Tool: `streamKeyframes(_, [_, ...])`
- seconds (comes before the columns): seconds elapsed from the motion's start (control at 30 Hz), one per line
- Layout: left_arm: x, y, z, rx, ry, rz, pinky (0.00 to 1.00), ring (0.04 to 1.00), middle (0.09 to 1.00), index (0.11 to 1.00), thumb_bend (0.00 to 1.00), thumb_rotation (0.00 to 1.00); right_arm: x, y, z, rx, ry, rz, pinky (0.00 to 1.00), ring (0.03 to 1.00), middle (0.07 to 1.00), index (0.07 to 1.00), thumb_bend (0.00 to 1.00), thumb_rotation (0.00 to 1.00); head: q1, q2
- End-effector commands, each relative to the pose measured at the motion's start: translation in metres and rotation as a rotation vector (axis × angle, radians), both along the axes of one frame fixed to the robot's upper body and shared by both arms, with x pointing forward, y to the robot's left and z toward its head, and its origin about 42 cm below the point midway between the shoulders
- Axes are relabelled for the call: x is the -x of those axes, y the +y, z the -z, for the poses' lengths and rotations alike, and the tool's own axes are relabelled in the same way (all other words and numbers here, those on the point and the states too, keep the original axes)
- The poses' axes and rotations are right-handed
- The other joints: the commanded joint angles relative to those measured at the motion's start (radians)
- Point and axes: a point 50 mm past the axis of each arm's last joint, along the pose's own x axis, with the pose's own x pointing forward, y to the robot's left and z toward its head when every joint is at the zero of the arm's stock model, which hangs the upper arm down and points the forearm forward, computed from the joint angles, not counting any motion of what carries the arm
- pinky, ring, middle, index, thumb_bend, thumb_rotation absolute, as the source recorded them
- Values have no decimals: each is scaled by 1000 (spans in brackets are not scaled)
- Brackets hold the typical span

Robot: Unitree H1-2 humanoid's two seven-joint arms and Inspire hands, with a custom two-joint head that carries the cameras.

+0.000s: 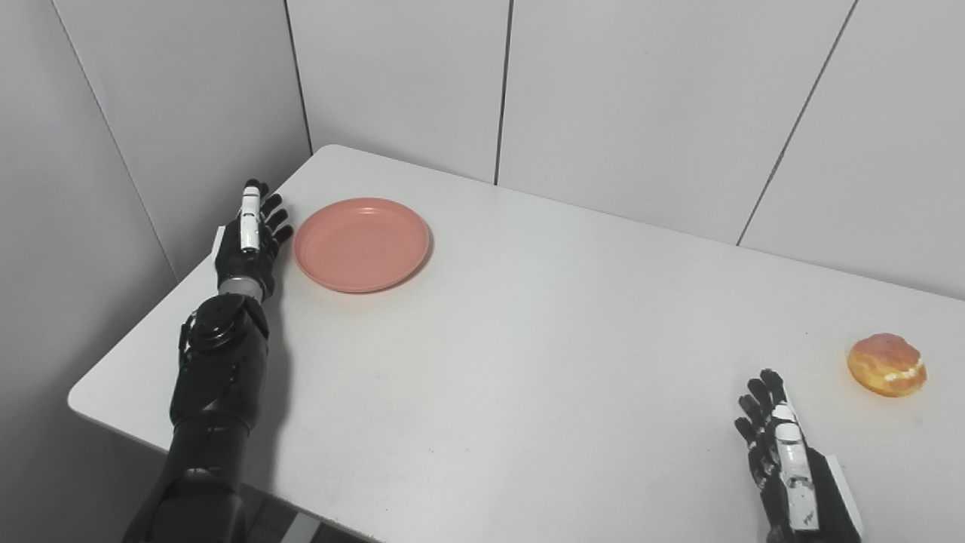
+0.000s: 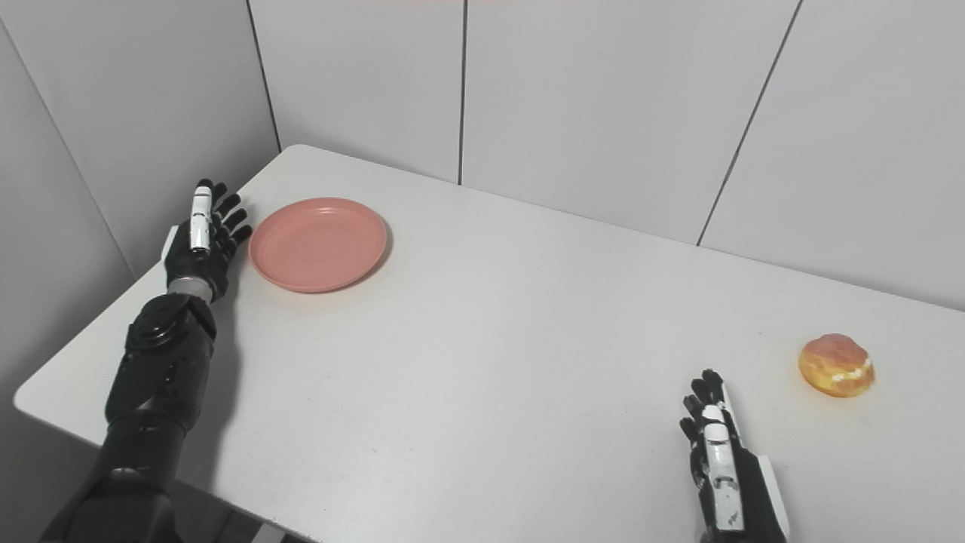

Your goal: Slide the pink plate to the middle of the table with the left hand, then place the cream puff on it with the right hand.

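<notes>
White table (image 1: 528,339) first: pink plate (image 1: 362,243) sits at 10 o'clock, stiff, light, likely slides easily from its rim. Left hand (image 1: 249,241) just beside it, fingers spread, empty. Right hand (image 1: 784,452) empty too, near the soft, squashable cream puff (image 1: 887,365) at 4 o'clock.

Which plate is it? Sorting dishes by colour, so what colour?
Pink plate, plain, no pattern; clearest in the left eye view.

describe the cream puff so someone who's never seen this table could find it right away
On the white table, look to the far right side, just beyond the right robot hand. The cream puff is a small golden-brown ball with a white filling line, unlike the flat pink plate far left.
</notes>
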Motion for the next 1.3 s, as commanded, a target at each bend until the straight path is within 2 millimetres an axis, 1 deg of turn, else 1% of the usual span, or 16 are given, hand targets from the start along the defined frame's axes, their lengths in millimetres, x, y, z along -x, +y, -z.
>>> streamKeyframes(0.0, [-12,7,-20,-13,-56,16,929,928,929,910,426,956,-2,1,-16,-17,-67,-10,1000,1000,1000,1000,161,1000,-3,0])
streamKeyframes(0.03, [-12,8,-18,-7,-55,19,932,935,935,917,451,949,-2,1,-16,-14,-69,-8,1000,1000,1000,1000,159,1000,-4,0])
streamKeyframes(0.13, [-13,10,-13,13,-54,34,922,939,943,927,467,952,-2,2,-16,-11,-69,-2,1000,1000,1000,1000,152,1000,-4,1])
streamKeyframes(0.27, [-16,6,-9,23,-47,47,929,946,950,941,489,971,-3,2,-16,-15,-66,-4,1000,1000,1000,1000,146,1000,-7,2])
streamKeyframes(0.37, [-18,-2,-8,11,-47,68,957,961,967,959,482,997,-3,2,-16,-11,-66,-4,1000,1000,1000,1000,155,1000,-8,2])
streamKeyframes(0.53, [-25,-14,-6,4,-30,99,957,950,954,936,404,1000,-4,3,-16,-7,-75,-6,1000,1000,1000,1000,163,1000,-13,0])
streamKeyframes(0.63, [-27,-21,-3,13,-40,137,948,940,938,915,433,1000,-3,4,-16,-3,-80,-6,1000,1000,1000,1000,159,1000,-16,1])
streamKeyframes(0.7, [-27,-28,-3,34,-55,170,943,942,940,916,441,1000,-3,4,-16,-7,-76,-8,1000,1000,1000,1000,162,1000,-17,2])
streamKeyframes(0.8, [-26,-34,-3,46,-59,193,923,941,943,919,430,1000,-3,4,-16,-10,-71,-7,1000,1000,1000,1000,166,1000,-18,3])
streamKeyframes(0.9, [-26,-43,-2,42,-43,205,904,917,921,903,425,1000,-3,4,-17,-12,-73,-9,1000,1000,1000,1000,160,1000,-21,5])
streamKeyframes(1.0, [-24,-52,-1,49,-40,222,912,919,922,903,426,1000,-3,5,-17,-8,-80,-10,1000,1000,1000,1000,164,1000,-26,9])
streamKeyframes(1.1, [-22,-60,1,60,-33,245,943,935,935,914,409,1000,-3,5,-17,-7,-76,-12,1000,1000,1000,1000,170,1000,-28,9])
streamKeyframes(1.27, [-22,-68,2,73,-29,269,952,936,928,913,402,1000,-3,7,-17,2,-81,-7,1000,1000,1000,1000,158,1000,-34,14])
